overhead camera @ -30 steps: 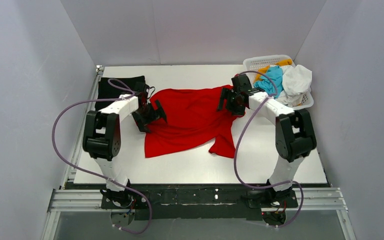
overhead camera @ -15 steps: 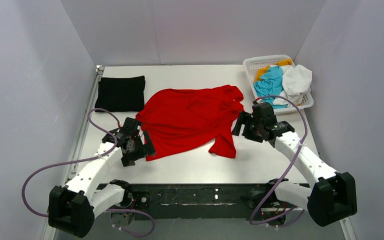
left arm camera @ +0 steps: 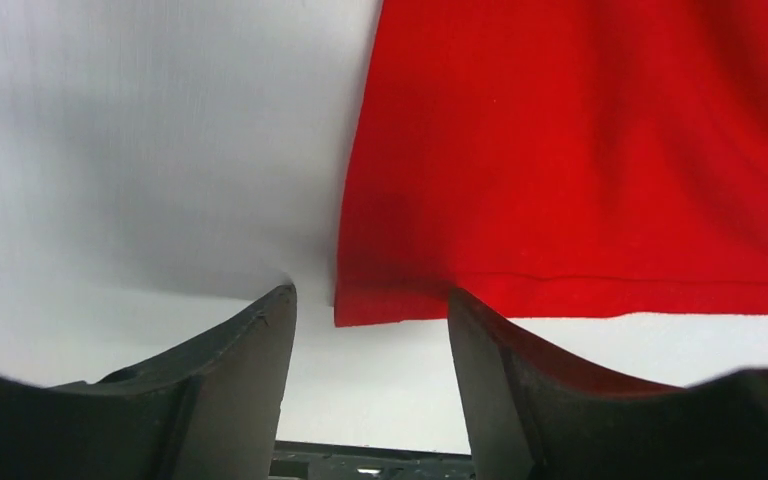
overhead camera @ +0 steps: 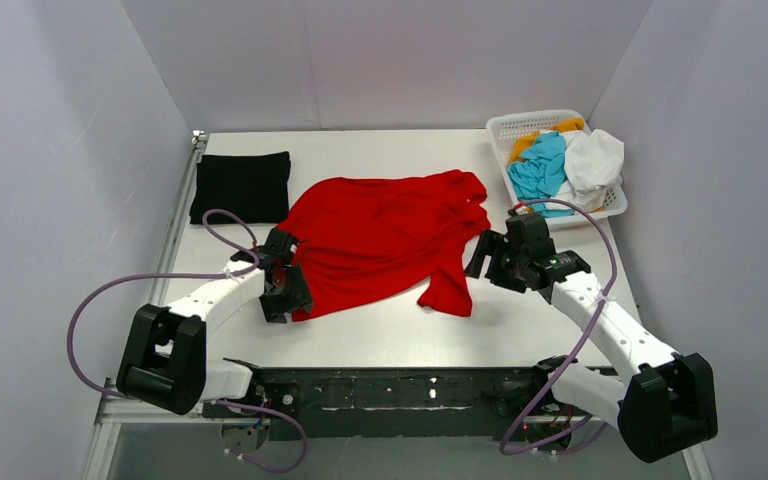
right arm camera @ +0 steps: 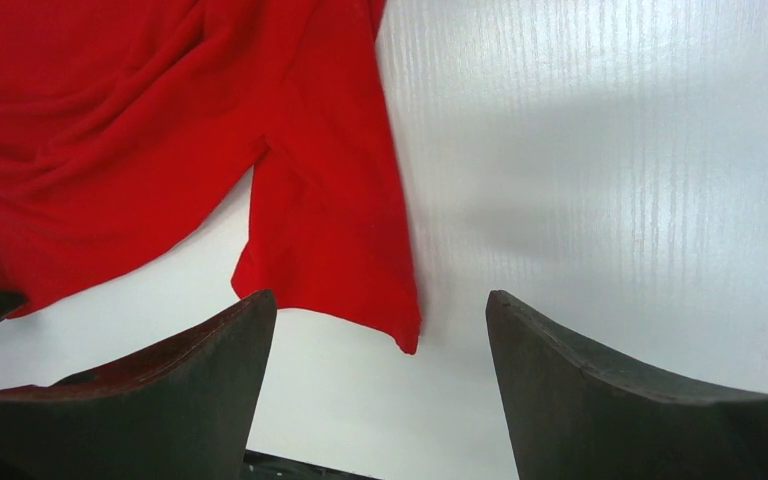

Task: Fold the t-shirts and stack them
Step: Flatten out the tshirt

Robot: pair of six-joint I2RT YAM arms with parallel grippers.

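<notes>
Well, the red t-shirt (overhead camera: 380,235) lies spread but rumpled over the middle of the table (overhead camera: 390,335), its stitched hem toward 7 o'clock and a sleeve trailing at 5 o'clock; the black folded t-shirt (overhead camera: 242,186) sits flat at 10 o'clock, just beside it; the basket (overhead camera: 520,122) at 2 o'clock holds the cyan (overhead camera: 542,165), white (overhead camera: 595,160) and orange (overhead camera: 525,140) shirts in a heap.

Down at the red shirt's 8 o'clock corner the left gripper (overhead camera: 285,290) hovers low, fingers spread and holding nothing; its wrist camera shows the hem corner right in the gap between them. At the shirt's 3 o'clock side the right gripper (overhead camera: 495,258) is likewise agape and empty, with the sleeve end just ahead of it.

To my eye the cloth is thin, light and limp; it will sag and drag rather than keep any shape, and should slide easily on that smooth white top; nothing fragile about it. The stitched hem corner looks the best bite for the left claw, since the doubled edge gives some thickness; for the right, the sleeve's cuff edge; each finger would need to press to the table to get under 1 layer without bunching.
</notes>
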